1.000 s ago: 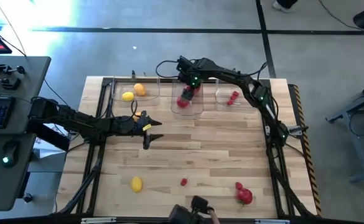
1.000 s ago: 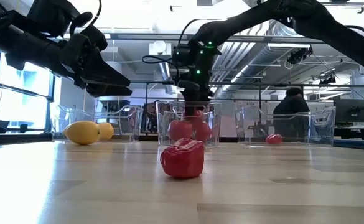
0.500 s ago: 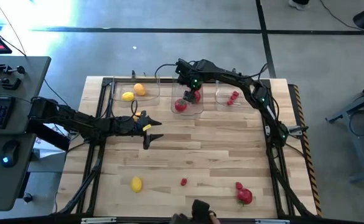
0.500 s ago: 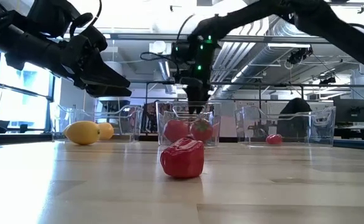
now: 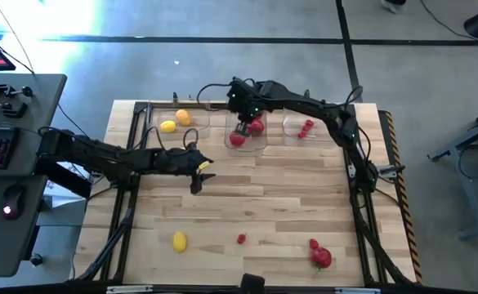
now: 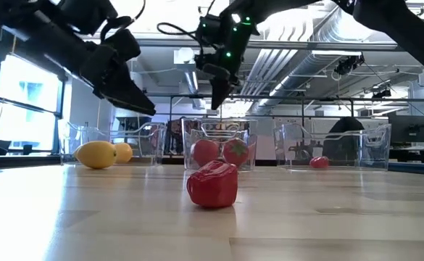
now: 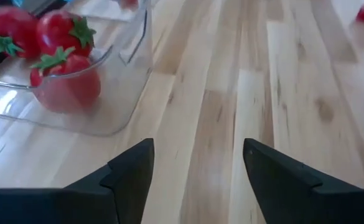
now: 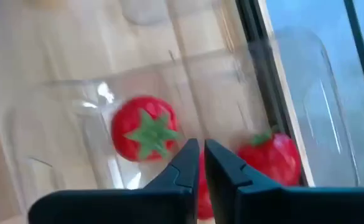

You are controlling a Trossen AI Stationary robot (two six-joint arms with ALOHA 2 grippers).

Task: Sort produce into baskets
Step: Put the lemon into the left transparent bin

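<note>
The middle basket (image 5: 247,135) holds 3 green-topped tomatoes (image 5: 238,139), directly below your right gripper (image 5: 243,126), whose fingers (image 8: 188,163) are nearly pressed together and carry nothing. 3 baskets sit along the far edge: the yellow and orange lemons' basket (image 5: 176,120) off to one side of those fingers, the berry basket (image 5: 304,126) to the other.

Your risk is the clear wall. If you swing that arm sideways while lower than this, a fingertip could catch the rim and drag or tip the basket, spilling the tomatoes. Stay clear.

The right arm reaches in a long arc, wrist bent down over the basket. The left gripper (image 5: 196,178) hangs above bare wood just short of that basket, fingers (image 7: 129,171) spread and empty. Well in front of it lie a lemon (image 5: 179,241), small berries (image 5: 241,238) and a big red fruit (image 5: 320,257), unsorted.
</note>
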